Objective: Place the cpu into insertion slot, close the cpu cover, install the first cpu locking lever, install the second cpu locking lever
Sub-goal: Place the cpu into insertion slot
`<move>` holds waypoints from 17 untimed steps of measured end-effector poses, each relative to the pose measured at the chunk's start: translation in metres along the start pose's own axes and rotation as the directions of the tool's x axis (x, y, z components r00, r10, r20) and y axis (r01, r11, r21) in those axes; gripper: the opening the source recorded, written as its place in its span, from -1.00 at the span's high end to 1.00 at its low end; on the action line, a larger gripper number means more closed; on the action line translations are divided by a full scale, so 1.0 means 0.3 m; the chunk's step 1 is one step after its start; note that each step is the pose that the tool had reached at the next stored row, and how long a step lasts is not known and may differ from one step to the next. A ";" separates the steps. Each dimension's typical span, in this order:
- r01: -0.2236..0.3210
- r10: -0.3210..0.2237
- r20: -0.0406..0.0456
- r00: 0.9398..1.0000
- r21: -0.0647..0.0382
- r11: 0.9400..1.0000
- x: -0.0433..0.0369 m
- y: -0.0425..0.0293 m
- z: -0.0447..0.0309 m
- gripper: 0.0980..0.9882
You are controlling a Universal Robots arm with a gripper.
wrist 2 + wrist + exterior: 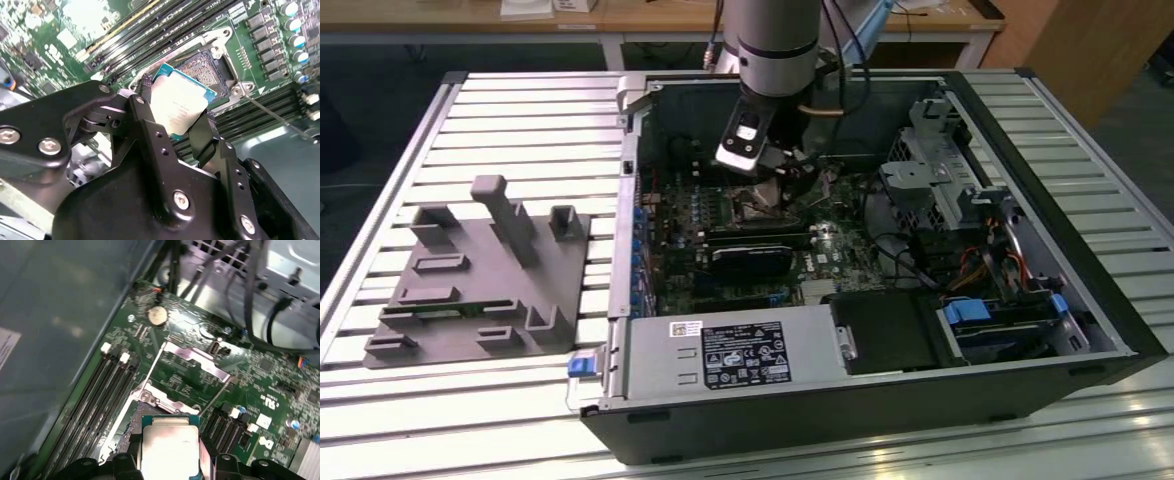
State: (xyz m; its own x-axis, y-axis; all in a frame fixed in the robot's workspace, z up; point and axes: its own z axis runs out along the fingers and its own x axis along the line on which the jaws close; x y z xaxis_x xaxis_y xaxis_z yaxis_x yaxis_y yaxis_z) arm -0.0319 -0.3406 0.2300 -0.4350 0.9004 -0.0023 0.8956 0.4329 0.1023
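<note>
Step in hand: the first, placing the cpu (170,450). The gripper (176,104) is set wide on two opposite edges of the cpu and holds it just above the insertion slot (209,67), whose dark centre is partly exposed beyond it. The cpu cover (194,355) stands open beside the insertion slot. Seating likely calls for the edges to be squared to the silvery rim, then a level, gentle descent before release.

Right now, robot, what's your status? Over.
Copy: gripper set wide on cpu, held over insertion slot, not seated. Open cpu cover tipped back. Nothing seen blocking the slot.
</note>
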 end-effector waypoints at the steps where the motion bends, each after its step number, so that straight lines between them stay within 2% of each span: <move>1: -0.015 0.015 0.002 1.000 0.000 1.000 0.000 0.000 0.000 0.00; 4: -0.062 0.062 0.007 0.998 0.000 0.998 0.000 -0.001 0.001 0.00; 7: -0.113 0.113 0.012 0.994 0.000 0.994 0.000 -0.001 0.004 0.00; 10: -0.167 0.167 0.017 0.986 -0.001 0.986 0.000 -0.001 0.006 0.00; 14: -0.234 0.234 0.024 0.972 -0.002 0.972 0.000 -0.001 0.009 0.00; 17: -0.255 0.255 0.026 0.967 -0.003 0.967 0.005 -0.002 0.011 0.00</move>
State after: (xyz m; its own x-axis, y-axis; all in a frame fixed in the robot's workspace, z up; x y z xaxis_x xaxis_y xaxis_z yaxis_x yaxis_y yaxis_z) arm -0.0328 -0.3393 0.2268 -0.1896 0.9819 -0.0023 0.9767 0.1888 0.1023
